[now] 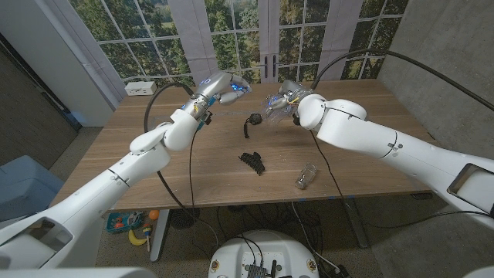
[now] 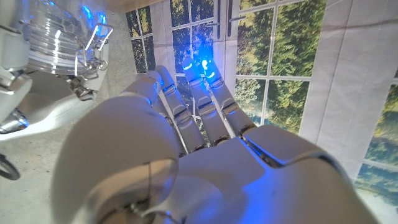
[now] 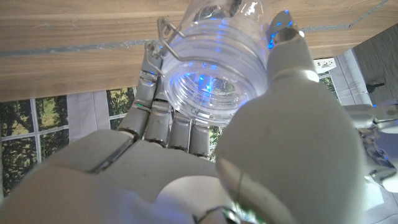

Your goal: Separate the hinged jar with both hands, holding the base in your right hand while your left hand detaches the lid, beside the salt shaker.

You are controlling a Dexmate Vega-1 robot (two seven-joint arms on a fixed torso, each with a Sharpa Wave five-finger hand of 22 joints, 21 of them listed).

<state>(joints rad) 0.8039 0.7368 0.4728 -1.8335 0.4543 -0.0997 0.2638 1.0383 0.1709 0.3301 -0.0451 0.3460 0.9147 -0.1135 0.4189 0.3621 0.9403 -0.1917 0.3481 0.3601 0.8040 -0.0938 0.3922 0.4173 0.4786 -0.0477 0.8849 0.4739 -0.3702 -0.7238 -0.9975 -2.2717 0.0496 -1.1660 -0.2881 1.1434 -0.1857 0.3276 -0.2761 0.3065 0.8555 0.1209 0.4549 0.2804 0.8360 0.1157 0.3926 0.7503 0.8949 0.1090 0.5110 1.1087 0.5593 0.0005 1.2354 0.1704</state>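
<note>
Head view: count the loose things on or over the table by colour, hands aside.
Clear: 2, the jar base held in the right hand and the salt shaker lying on its side.
Black: 2, a small piece and a ridged piece.
White: 1, a box at far left.
Total: 5.

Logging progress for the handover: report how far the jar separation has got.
Done: the right hand grips the jar base above the table, but whether its mouth has the lid on it is unclear. In hand: the left hand hovers apart from the base; it does not hold the lid. Left: confirming whether the lid is off. The salt shaker lies nearer the front edge.
</note>
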